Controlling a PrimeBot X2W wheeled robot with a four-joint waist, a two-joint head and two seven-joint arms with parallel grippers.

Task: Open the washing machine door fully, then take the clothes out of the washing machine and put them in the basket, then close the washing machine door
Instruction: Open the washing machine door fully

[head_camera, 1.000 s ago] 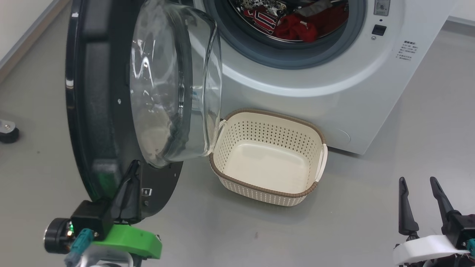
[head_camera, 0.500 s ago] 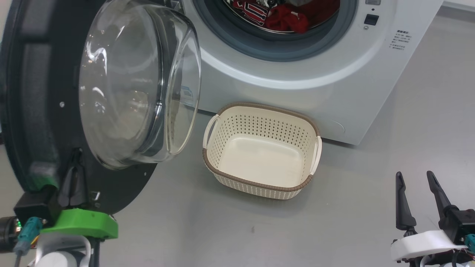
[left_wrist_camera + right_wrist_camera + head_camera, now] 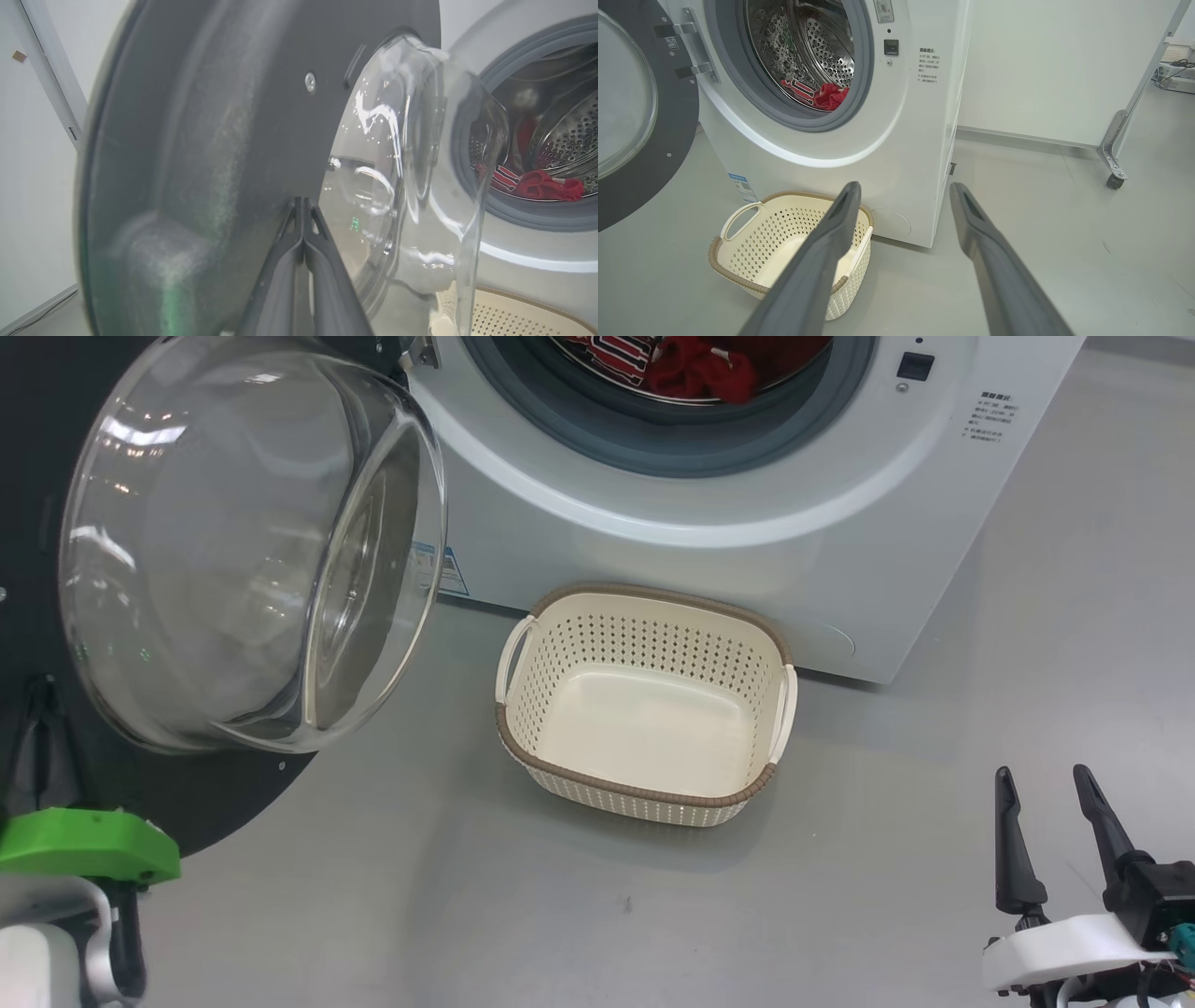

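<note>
Since a second ago the door point(image 3: 243, 541) has swung much wider, away from the machine point(image 3: 700, 560). The left claw point(image 3: 303, 205) has gone outward with it, while the right claw point(image 3: 1043, 784) has kept its place.

Nearest, the left claw is closed, its two fingers pressed together with nothing between them. Its tips are up against the dark inner face of the door's rim, just beside the lower edge of the clear bowl, which bulges out to this claw's right.

The right claw stands spread wide and holds nothing, fingers pointing up, over the floor point(image 3: 467, 896). Ahead of it and to its left the basket point(image 3: 644, 644) sits upright on the floor, its far rim just beside the machine's front.

Beyond the basket, farther ahead of both claws, the machine's mouth stands open inside its grey gasket point(image 3: 653, 443). The clothes point(image 3: 695, 364) lie deepest: red cloth bunched at the bottom of the steel drum point(image 3: 822, 42), behind the gasket's lower lip.
</note>
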